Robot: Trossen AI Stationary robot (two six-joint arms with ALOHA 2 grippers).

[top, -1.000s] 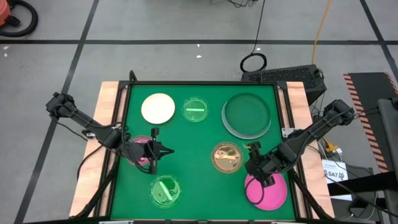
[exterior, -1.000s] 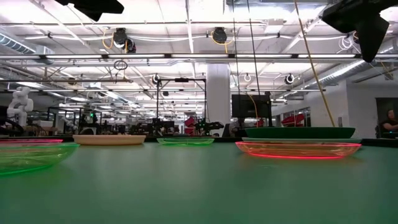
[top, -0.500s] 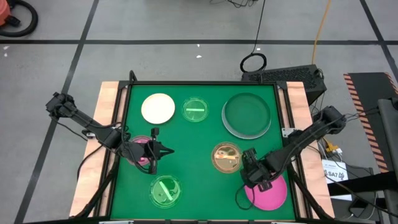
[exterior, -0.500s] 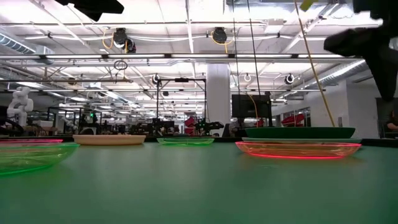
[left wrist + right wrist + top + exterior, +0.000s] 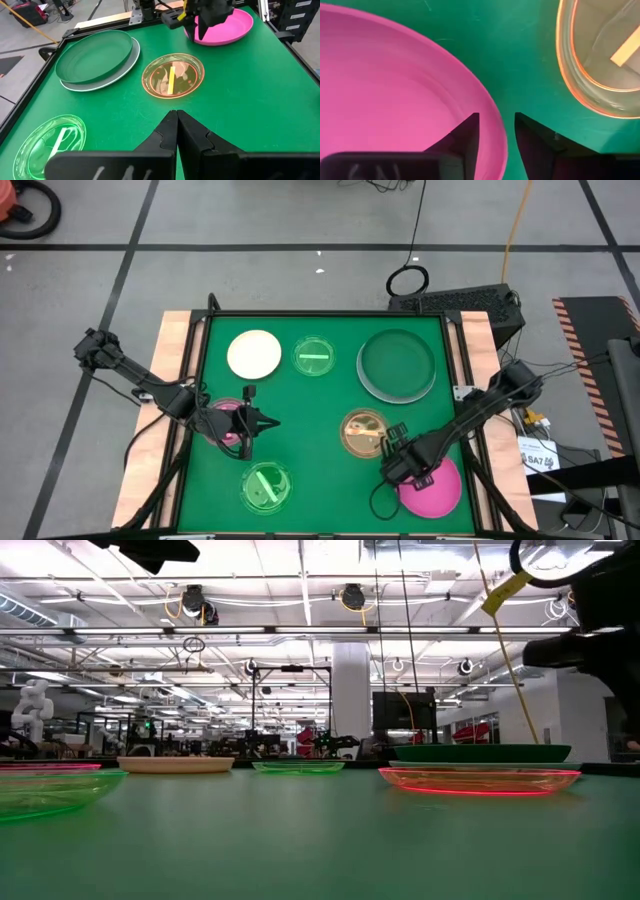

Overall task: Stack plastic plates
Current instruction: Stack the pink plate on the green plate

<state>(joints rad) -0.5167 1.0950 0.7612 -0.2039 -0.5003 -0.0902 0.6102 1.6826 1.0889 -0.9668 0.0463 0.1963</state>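
**Right gripper straddles the hot-pink plate's rim**

The right gripper (image 5: 393, 471) sits low at the near-right of the green table (image 5: 310, 410), its fingers (image 5: 465, 137) partly apart with the rim of the hot-pink plate (image 5: 437, 489) between them, one finger inside the plate, one outside; a firm grip cannot be confirmed. The amber dish (image 5: 364, 432) lies just beside it. The dark-green plate (image 5: 397, 362) rests on a pale-blue plate (image 5: 107, 79). The left gripper (image 5: 262, 423) hovers, fingers closed and empty, over the pink dish (image 5: 228, 426), between the cream plate (image 5: 254, 353) and a green dish (image 5: 266, 485)
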